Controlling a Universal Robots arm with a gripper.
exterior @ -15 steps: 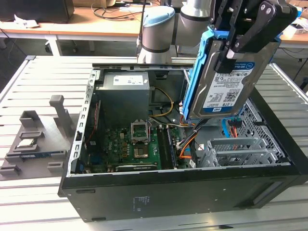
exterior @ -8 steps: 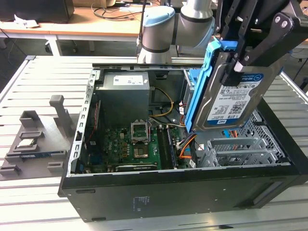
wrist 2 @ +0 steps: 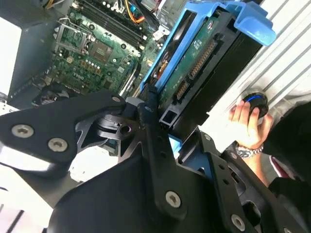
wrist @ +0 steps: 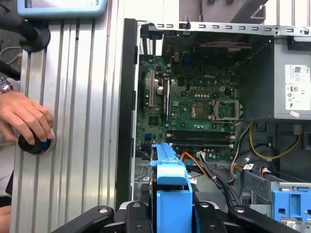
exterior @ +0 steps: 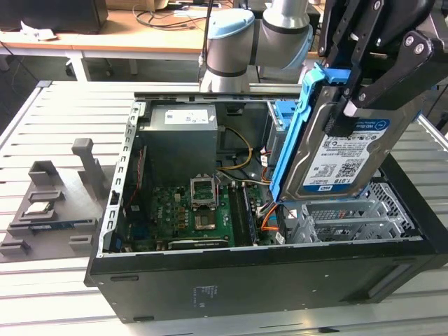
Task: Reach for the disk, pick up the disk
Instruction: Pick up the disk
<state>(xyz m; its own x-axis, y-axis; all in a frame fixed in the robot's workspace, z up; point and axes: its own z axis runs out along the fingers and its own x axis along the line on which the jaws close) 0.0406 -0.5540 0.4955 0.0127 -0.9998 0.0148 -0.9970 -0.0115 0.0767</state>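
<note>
Jaws of the gripper (exterior: pixel 350 105) are clamped on the upper end of the disk (exterior: pixel 339 157) — a silver hard drive in a blue caddy (exterior: pixel 297 133). The disk is held clear above the open computer case (exterior: pixel 231 280), over its drive cage (exterior: pixel 350 220), with its long axis steeply tilted, running down toward the motherboard (exterior: pixel 199 213). The contact between the fingertips and the disk is visible in the exterior view. Beside the case, a knob (wrist: pixel 35 143) on the slatted table (wrist: pixel 82 121) is touched by a person's hand (wrist: pixel 24 116), cut off at the frame edge.
</note>
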